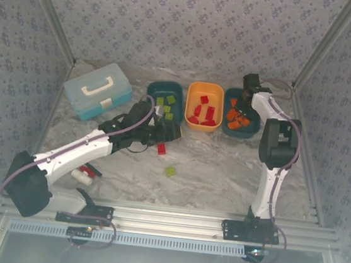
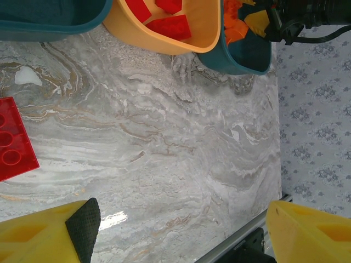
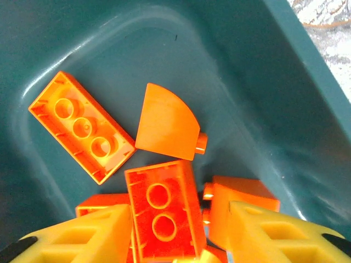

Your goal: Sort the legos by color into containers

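Inside the right teal tub [image 3: 263,71], the right gripper [image 3: 180,211] is hanging low with its yellow fingers [image 3: 93,235] standing partly apart. An orange brick [image 3: 164,211] is lying hollow side up between them, close against one finger and showing a gap to the other, so nothing is being pinched. Around it, more orange legos are resting on the tub floor: a long brick [image 3: 82,126] hollow side up, a quarter-round piece [image 3: 167,123] just beside it, and another block [image 3: 241,200] next to the far finger.

Over the marbled table [image 2: 181,137], the left gripper [image 2: 181,211] is holding its fingers [image 2: 38,235] wide apart, gripping nothing. A red brick [image 2: 13,137] is lying hollow side up on the table just beside that gripper, on the side toward the arm bases. A lime green brick [image 1: 170,170] is sitting on the table nearer still to the bases, apart from the red one.

Beyond the gripper, the three tubs are standing in a row at the far side. The left teal tub [image 1: 158,86] is holding green legos [image 1: 166,102], and the orange tub [image 1: 202,128] in the middle is holding red legos [image 1: 203,112]. A light blue case [image 1: 98,89] is sitting to the left of the row
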### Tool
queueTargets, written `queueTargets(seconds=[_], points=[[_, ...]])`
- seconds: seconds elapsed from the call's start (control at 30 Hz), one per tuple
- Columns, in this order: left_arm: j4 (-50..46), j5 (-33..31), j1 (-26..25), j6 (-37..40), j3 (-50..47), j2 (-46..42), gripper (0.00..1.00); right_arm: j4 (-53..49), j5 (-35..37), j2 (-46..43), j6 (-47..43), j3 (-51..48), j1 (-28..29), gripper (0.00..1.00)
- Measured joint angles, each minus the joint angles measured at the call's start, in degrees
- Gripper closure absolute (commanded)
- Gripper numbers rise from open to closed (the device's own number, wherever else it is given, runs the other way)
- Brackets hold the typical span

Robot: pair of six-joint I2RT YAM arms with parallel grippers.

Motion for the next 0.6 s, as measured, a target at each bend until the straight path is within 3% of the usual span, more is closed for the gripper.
queueTargets(seconds=[0.3,0.6], points=[[-0.35,-1.05,0.02,0.02,0.00,-0.11,0.19,-0.46,0.72,-3.02,-0.22,-0.74,1.05,0.45],[-7.50,-3.23,0.26,0.02,2.60,-2.12,0.20,2.32,2.12,-25.42,-4.76,-8.24,8.83,0.42]])
